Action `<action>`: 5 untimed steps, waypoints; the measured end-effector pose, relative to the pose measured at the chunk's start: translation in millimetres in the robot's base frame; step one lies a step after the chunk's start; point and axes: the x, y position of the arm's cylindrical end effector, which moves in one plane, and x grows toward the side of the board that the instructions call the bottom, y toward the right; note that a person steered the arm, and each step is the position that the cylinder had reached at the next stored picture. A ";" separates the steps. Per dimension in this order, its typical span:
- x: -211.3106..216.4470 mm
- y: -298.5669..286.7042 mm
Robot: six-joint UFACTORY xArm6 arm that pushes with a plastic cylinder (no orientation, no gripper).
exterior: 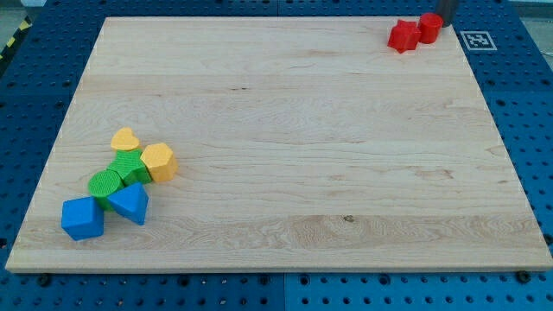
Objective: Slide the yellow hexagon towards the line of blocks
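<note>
My tip sits at far right corner, well apart from yellow hexagon at near left.

Camera view, the only one: my rod enters at top edge w/ the tip just beside the red cylinder, which touches a red star-ish block. No gripper on this rig, so nothing to open or close; the rod only pushes. The hexagon lies at near left of the wooden board, already touching the green block of a diagonal run: green cylinder, blue triangle-ish block, blue block. A yellow heart sits just beyond. Judging by that, the hexagon looks about home, prob. why the tip is parked clear.
</note>
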 end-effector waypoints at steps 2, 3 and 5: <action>0.7 -14.6; 1.8 -25.3; 12.8 -51.5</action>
